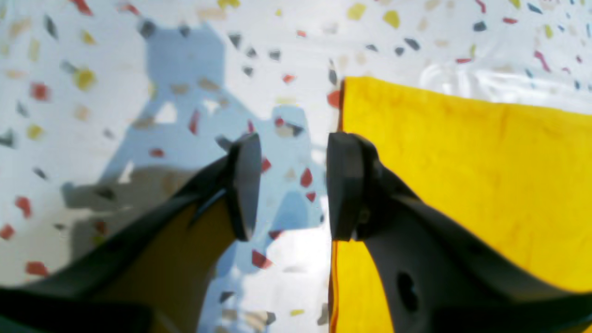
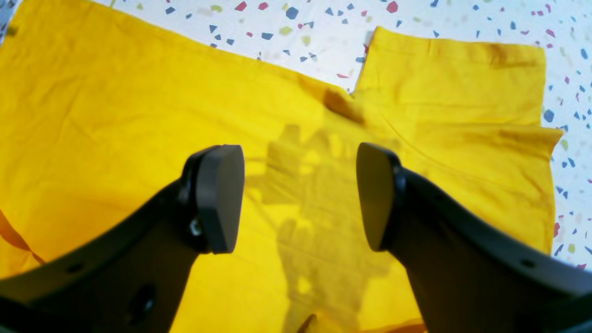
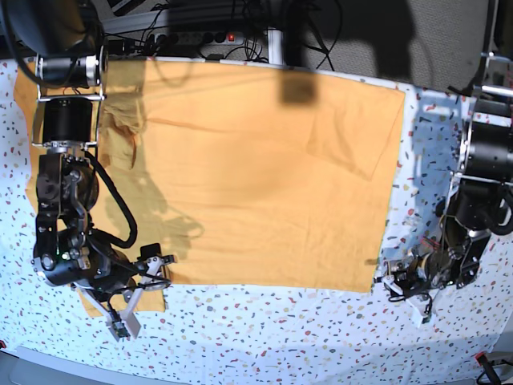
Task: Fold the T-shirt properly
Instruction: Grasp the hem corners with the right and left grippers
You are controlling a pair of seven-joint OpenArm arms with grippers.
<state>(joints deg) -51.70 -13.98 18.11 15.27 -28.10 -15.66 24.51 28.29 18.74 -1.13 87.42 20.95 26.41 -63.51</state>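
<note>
The mustard-yellow T-shirt (image 3: 256, 176) lies spread flat across the table with its plain side up. My left gripper (image 1: 293, 185) is open just off the shirt's straight edge (image 1: 462, 175). Only speckled cloth shows between its fingers, and its right finger (image 1: 344, 185) hangs over the hem line. In the base view this gripper (image 3: 409, 293) sits by the shirt's near right corner. My right gripper (image 2: 300, 194) is open above the shirt (image 2: 115, 115), holding nothing, with a sleeve (image 2: 453, 92) beyond it. In the base view the right gripper (image 3: 128, 313) hovers at the near left corner.
A white tablecloth with coloured flecks (image 3: 264, 329) covers the table. Cables and a power strip (image 3: 208, 36) run along the far edge. Both arms reach in from the table's far side, at the left and right. The table's near edge runs along the bottom of the base view.
</note>
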